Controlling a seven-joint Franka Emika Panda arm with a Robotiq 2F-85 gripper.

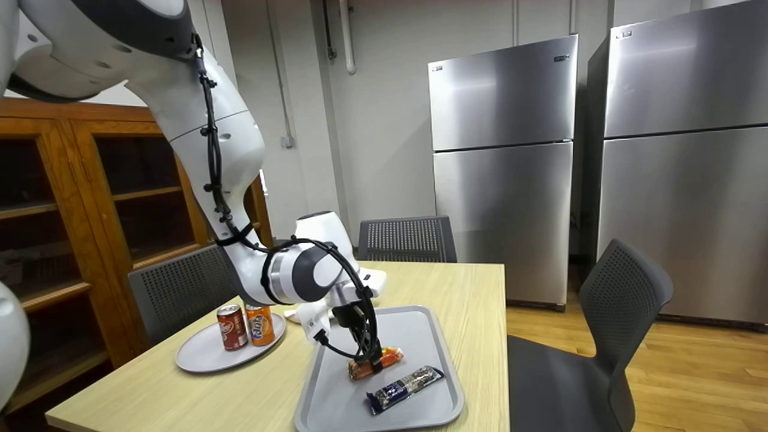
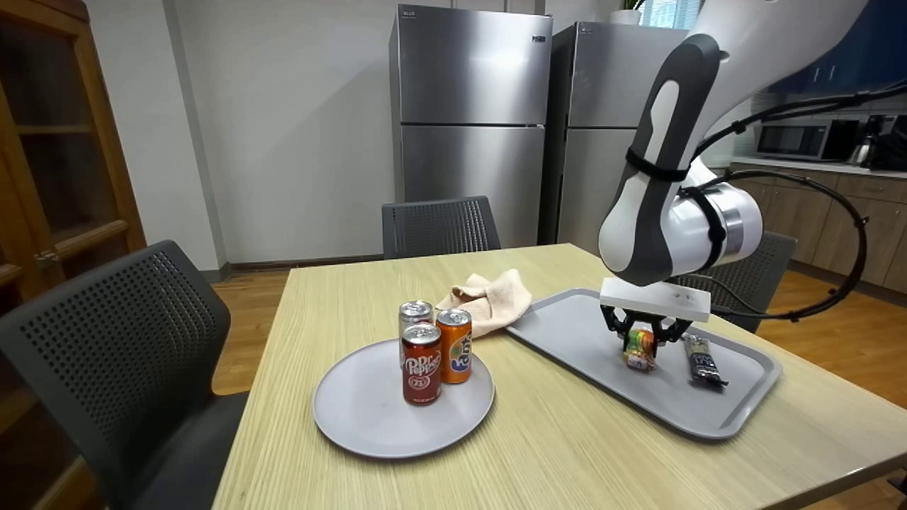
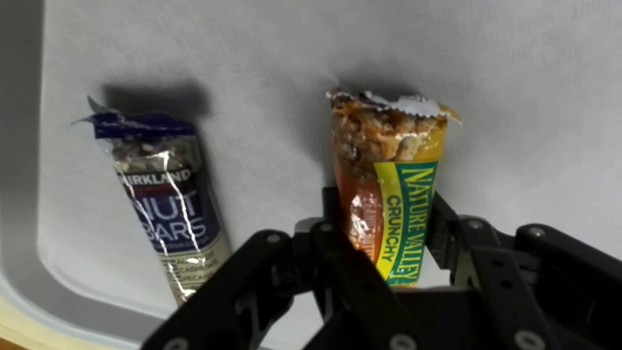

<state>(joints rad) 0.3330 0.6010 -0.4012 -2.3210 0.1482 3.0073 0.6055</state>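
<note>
My gripper [image 3: 385, 204] points down over the grey tray [image 1: 336, 399] with its black fingers against both sides of a Nature Valley granola bar [image 3: 388, 160] in an orange, yellow and green wrapper. The fingers appear closed on it. The bar also shows between the fingers in both exterior views [image 1: 392, 356] [image 2: 640, 352]. It is at or just above the tray surface; I cannot tell which. A dark blue Kirkland nut bar [image 3: 167, 209] lies on the tray beside it, apart from the fingers. It also shows in both exterior views [image 1: 407, 388] [image 2: 701, 361].
A round grey plate [image 2: 354, 418] holds a Dr Pepper can [image 2: 421, 372], an orange Fanta can [image 2: 455, 350] and a silver can [image 2: 414, 313]. A beige cloth [image 2: 504, 301] lies between plate and tray. Dark chairs [image 1: 564, 366] stand around the wooden table [image 1: 480, 318].
</note>
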